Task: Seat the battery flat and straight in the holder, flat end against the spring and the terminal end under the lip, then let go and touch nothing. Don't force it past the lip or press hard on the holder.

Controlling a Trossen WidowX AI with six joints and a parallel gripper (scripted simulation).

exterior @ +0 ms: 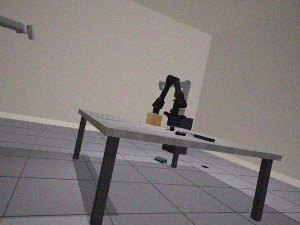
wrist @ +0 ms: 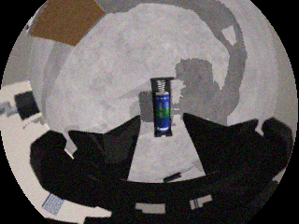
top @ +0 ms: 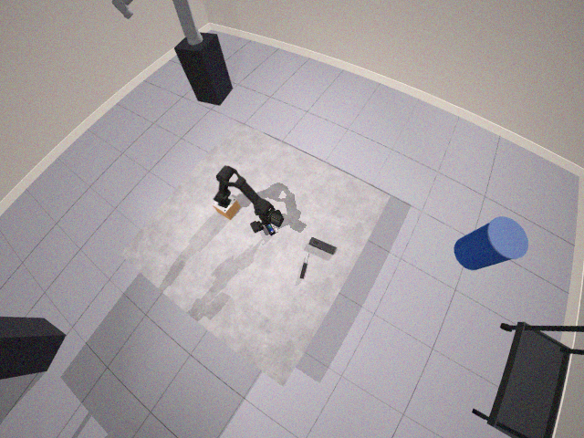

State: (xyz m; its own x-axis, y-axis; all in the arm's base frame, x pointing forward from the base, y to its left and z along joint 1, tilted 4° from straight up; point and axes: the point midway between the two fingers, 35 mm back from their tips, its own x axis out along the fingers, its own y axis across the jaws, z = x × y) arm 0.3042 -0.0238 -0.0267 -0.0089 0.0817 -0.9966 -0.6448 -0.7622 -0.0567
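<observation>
The blue and green battery [wrist: 163, 112] [top: 270, 229] lies lengthwise in the black holder [wrist: 153, 95] [exterior: 171, 128]. In the wrist view the coiled spring [wrist: 161, 86] shows at the holder's upper end, against one end of the battery. The battery's other, silvery end is at the holder's lower end, near the lip; whether it is under the lip is too small to tell. The battery looks straight along the holder; whether it is fully flat I cannot tell. My gripper [wrist: 162, 117] is open above the holder, a finger to each side, with visible gaps to the battery.
The orange block [top: 228, 210] [exterior: 153, 119] [wrist: 67, 21] is at the arm's base. A black-handled tool [top: 303, 270] [exterior: 180, 133] [wrist: 173, 177] and a dark bar [top: 322, 245] [exterior: 204, 138] lie on the table beyond the holder.
</observation>
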